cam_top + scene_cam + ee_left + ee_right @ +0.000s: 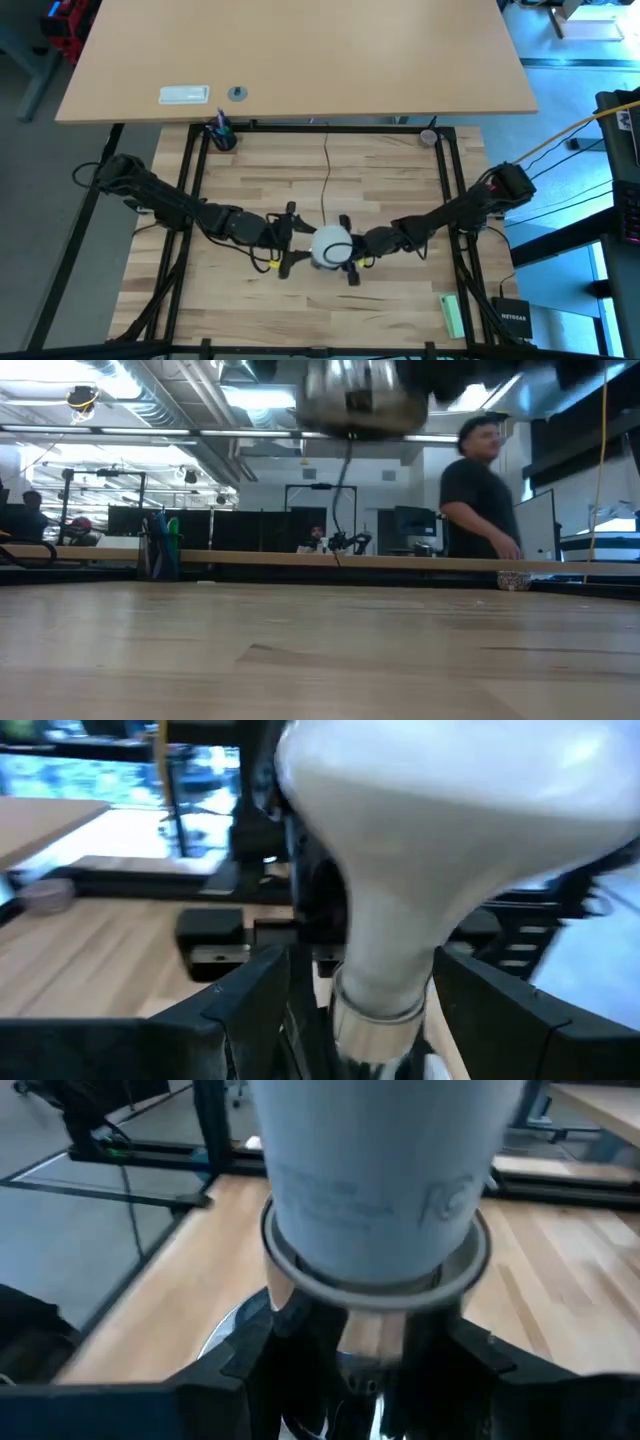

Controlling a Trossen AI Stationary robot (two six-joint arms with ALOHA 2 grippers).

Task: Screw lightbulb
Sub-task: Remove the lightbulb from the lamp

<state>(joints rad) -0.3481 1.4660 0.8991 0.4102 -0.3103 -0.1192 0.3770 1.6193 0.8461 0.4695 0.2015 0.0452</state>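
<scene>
Both arms meet mid-tabletop with the lightbulb between them.

High view: the left end effector (288,240) and the right end effector (352,250) face each other at the middle of the wooden tabletop (400,190), with the lightbulb (331,246) a white globe between them and a thin black cord (326,170) running away from it. Low view: a shiny metal socket (352,400) hangs above the tabletop, a person (480,485) stands behind. Left wrist view: the dark fingers (235,1010) sit either side of the bulb's neck, not closed on the lightbulb (450,830). Right wrist view: that arm's fingers (240,1370) clamp the socket (375,1330) just below the bulb's pale neck.
</scene>
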